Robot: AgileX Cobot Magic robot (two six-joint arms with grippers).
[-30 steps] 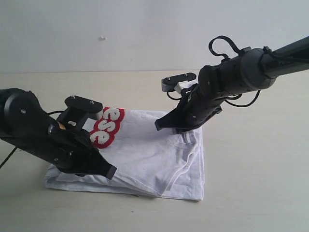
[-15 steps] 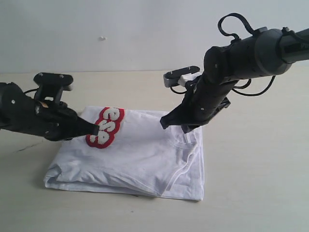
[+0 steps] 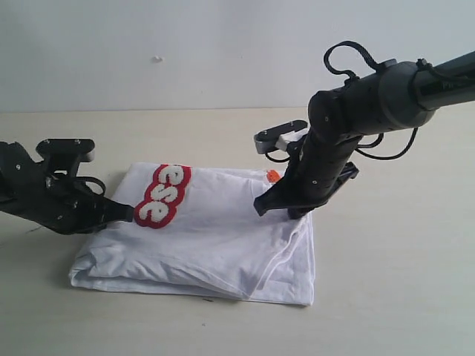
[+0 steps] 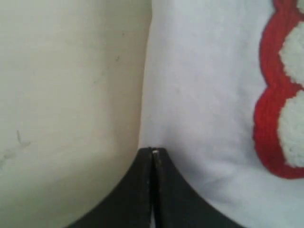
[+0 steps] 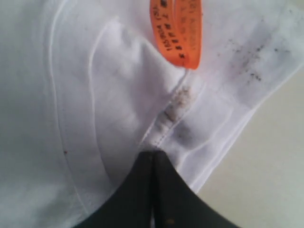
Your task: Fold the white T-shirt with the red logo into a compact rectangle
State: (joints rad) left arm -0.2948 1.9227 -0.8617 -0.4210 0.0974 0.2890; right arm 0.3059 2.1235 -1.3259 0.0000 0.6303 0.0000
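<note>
On tabletop, folded white T-shirt lying between both tools.
Pressed together, left tool with tip at shirt's side edge, red logo just ahead; pressed together, right tool with tip at collar seam, orange neck tag just ahead.

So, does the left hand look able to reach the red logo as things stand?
Probably yes: the left hand, shut, sits beside the red logo with only bare white T-shirt between; the right hand is at the collar.
</note>
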